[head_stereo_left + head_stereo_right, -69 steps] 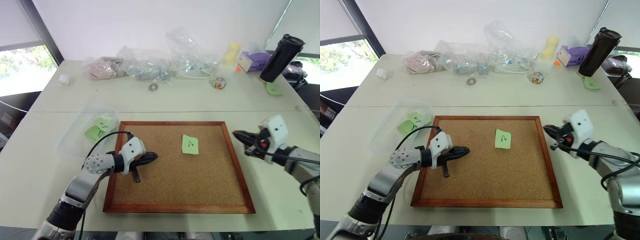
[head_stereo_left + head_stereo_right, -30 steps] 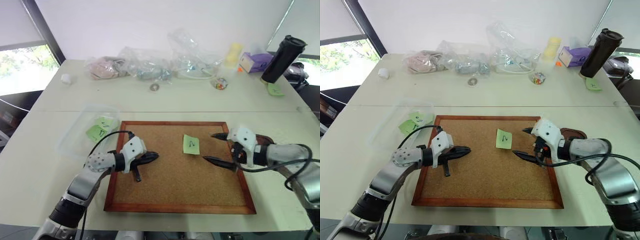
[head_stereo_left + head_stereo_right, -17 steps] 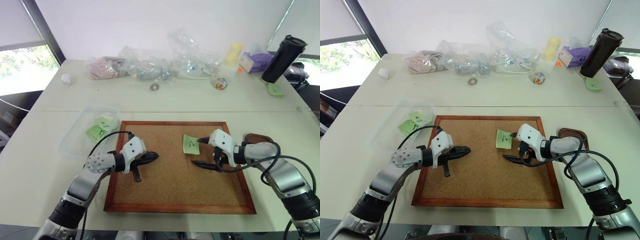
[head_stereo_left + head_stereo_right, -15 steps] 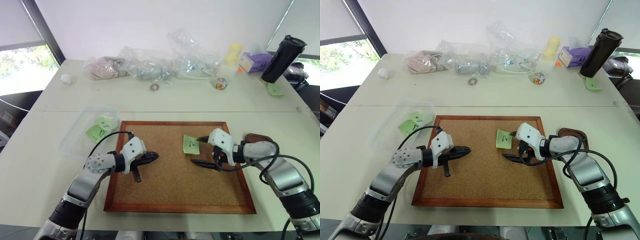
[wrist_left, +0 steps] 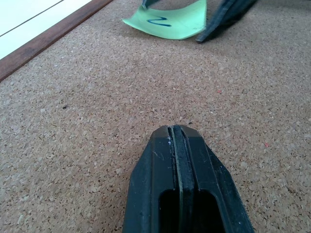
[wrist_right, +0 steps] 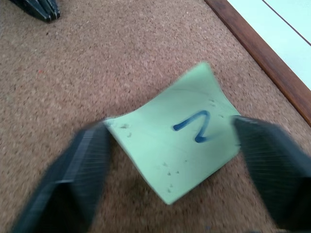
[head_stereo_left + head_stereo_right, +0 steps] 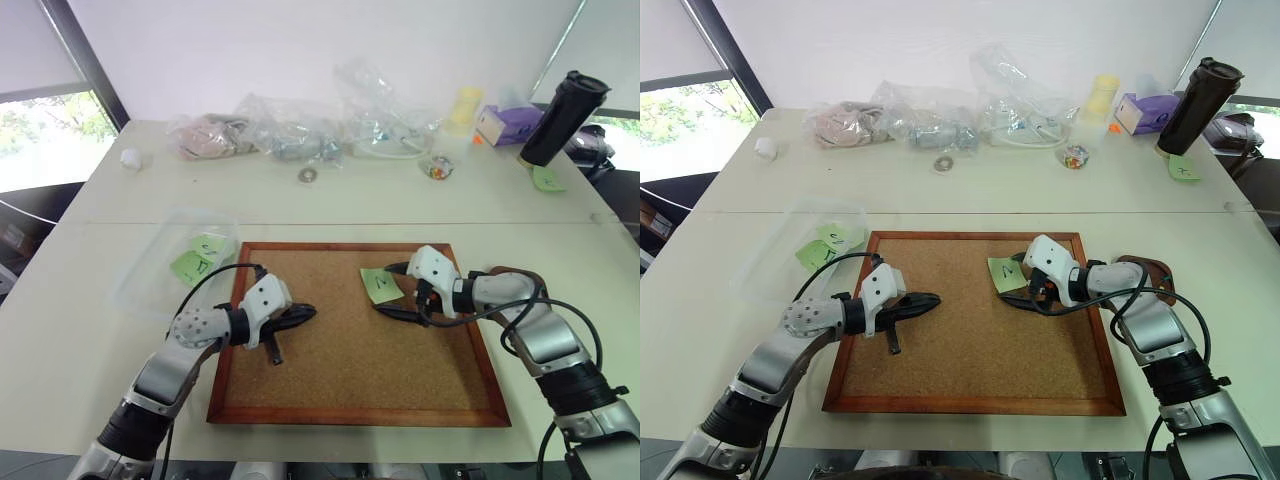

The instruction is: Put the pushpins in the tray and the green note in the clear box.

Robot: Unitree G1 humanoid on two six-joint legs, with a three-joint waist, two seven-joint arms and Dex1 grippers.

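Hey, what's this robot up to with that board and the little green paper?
It is tidying a corkboard. Its right gripper has its two fingers on either side of a green note lying on the board, one edge of the note curling up, about to pinch it. The left gripper rests shut over the board's left part. The clear box beside the board already holds other green notes, and the dark tray sits just off the board's right edge.

Corkboard (image 7: 350, 370) near-centre on table (image 7: 330, 205). Note (image 7: 380, 285) on its far half, just right of centre, right gripper (image 7: 391, 291) straddling it. Left gripper (image 7: 300, 316) over left part. Clear box (image 7: 150, 262) left of board, tray (image 7: 1155, 270) right. Bags (image 7: 300, 128) along far edge.
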